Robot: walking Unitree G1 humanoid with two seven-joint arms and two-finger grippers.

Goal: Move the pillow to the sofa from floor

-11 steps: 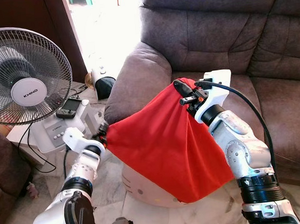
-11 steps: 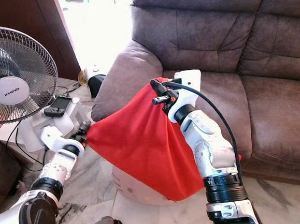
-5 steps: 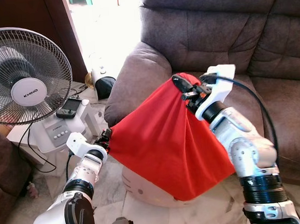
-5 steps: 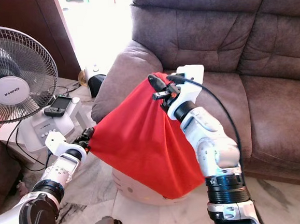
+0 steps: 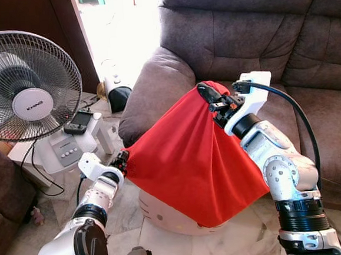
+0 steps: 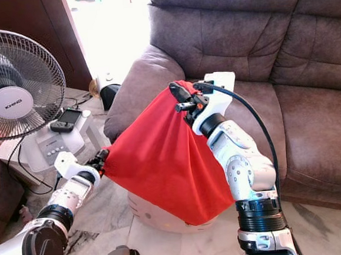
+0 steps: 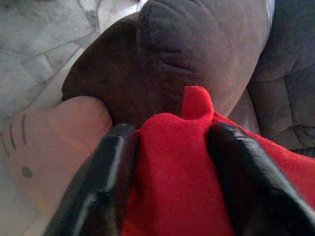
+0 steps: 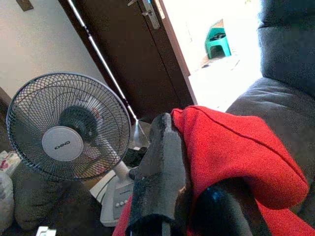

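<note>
Both arms are up with the red pillow (image 5: 191, 161) stretched between them, off the floor and hanging in front of the brown sofa (image 5: 246, 33), just before its armrest (image 5: 149, 88) and near the front edge of the seat cushion. The right gripper (image 5: 213, 100) is clamped on the pillow's top corner, raised high so the fabric drapes clear; the right wrist view shows a black finger (image 8: 162, 172) pressed against that red corner. The left gripper (image 5: 121, 161) is pinched on the lower side corner, and the left wrist view has red cloth squeezed between both fingers (image 7: 106, 182). Holding two corners looks like the way to keep a limp, floppy pillow spread and under control for the carry onto the seat. Behind its lower edge sits a pale rounded cushion (image 5: 165, 213) on the marble floor (image 5: 128, 196), mostly hidden; the left wrist view shows a simple face drawn on it. The white fan (image 5: 28, 85) stands well to the left. How thick the pillow is, I can't tell from here.
</note>
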